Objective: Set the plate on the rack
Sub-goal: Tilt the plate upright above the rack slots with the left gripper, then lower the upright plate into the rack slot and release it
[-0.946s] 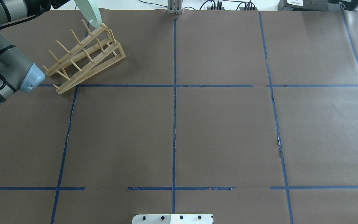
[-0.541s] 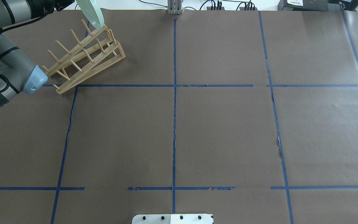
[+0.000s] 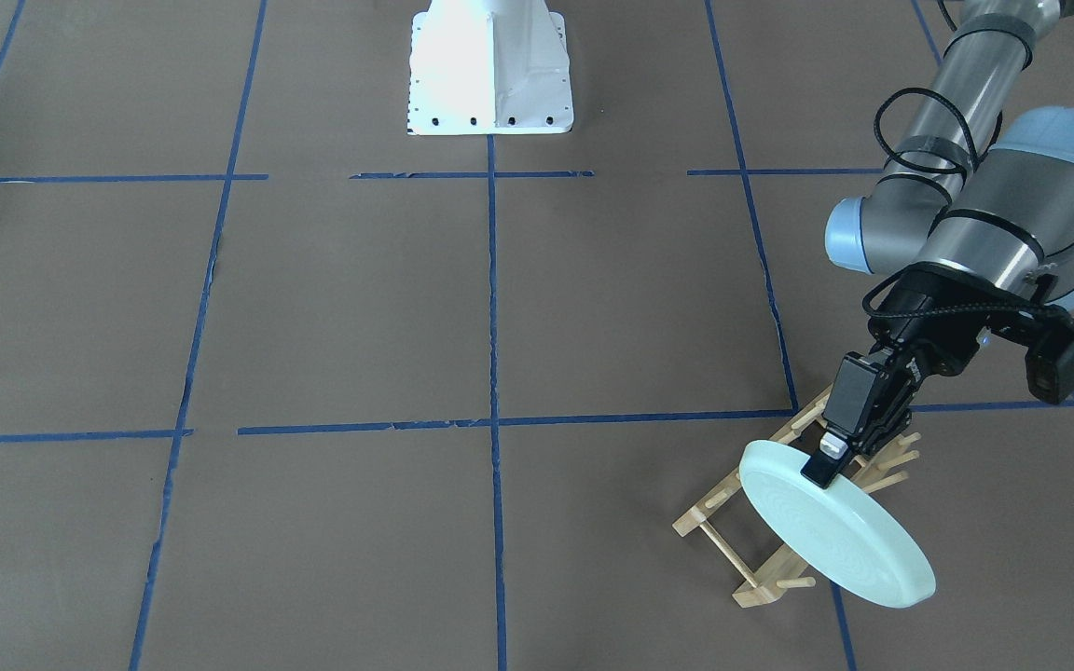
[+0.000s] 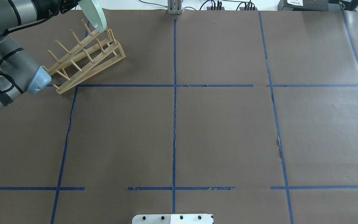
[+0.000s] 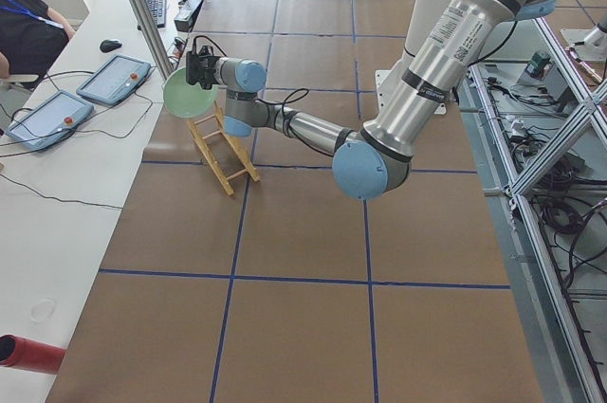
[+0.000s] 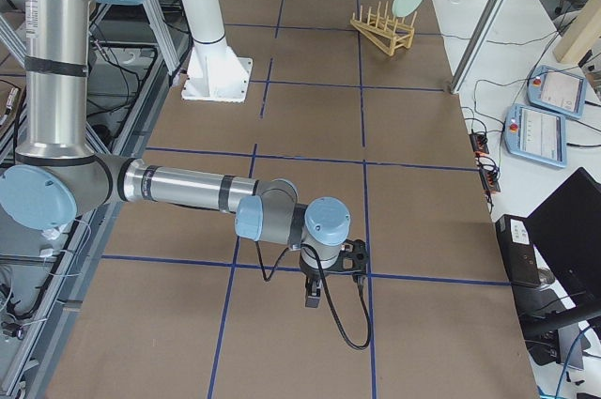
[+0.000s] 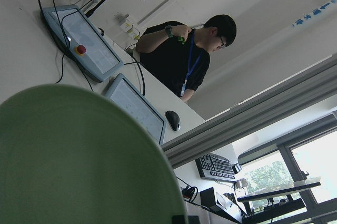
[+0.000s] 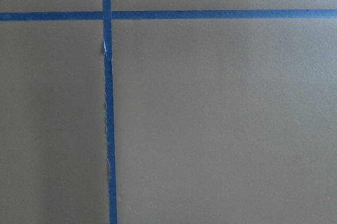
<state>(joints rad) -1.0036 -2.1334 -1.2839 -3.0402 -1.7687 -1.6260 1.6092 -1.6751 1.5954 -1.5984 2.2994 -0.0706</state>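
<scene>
The pale mint-green plate (image 3: pixel 835 531) is held on edge and tilted, its lower rim over the far end of the light-wood rack (image 3: pixel 714 508). My left gripper (image 3: pixel 826 461) is shut on the plate's upper rim. In the overhead view the plate (image 4: pixel 95 15) hangs just above the rack's (image 4: pixel 85 57) far pegs. The plate's underside fills the lower left of the left wrist view (image 7: pixel 79 161). My right gripper (image 6: pixel 315 296) shows only in the exterior right view, low over the brown table; it is open.
The robot's white base (image 3: pixel 490 65) stands at the table's robot side. A metal post (image 4: pixel 174 7) stands at the far edge. A side table beyond the rack holds tablets (image 5: pixel 114 76); an operator (image 7: pixel 184 55) stands there.
The plate has moved a little to the right and down, closer to the rack's far-end pegs. The left arm's elbow has shifted right with it.
</scene>
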